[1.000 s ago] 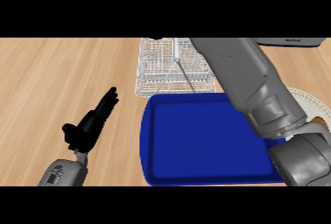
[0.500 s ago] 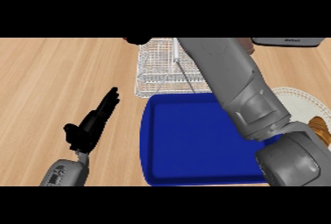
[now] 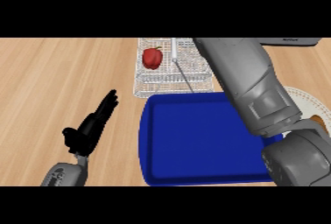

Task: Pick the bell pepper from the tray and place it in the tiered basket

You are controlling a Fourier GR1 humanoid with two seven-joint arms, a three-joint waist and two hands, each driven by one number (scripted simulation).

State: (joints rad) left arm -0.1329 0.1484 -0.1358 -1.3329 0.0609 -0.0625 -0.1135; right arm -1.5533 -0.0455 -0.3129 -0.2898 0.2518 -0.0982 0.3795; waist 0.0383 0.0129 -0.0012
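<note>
The red bell pepper (image 3: 153,57) lies in the wire tiered basket (image 3: 169,79) at the back of the counter, in its left part, with no hand on it. The blue tray (image 3: 194,140) in front of the basket holds nothing. My right forearm (image 3: 249,83) crosses the tray's right side and the basket's right edge and runs out at the top, so the right hand does not show. My left hand (image 3: 90,127) rests open on the wooden counter left of the tray, fingers straight and pointing away.
A white plate (image 3: 311,101) lies at the right edge, partly behind my right arm, with a brown item (image 3: 317,119) on it. A grey appliance (image 3: 287,41) stands at the back right. Bare wood (image 3: 58,74) stretches to the left.
The bell pepper, unseen before, now lies uncovered in the basket. My right forearm has swung over toward the right of the basket. The left hand has stayed still.
</note>
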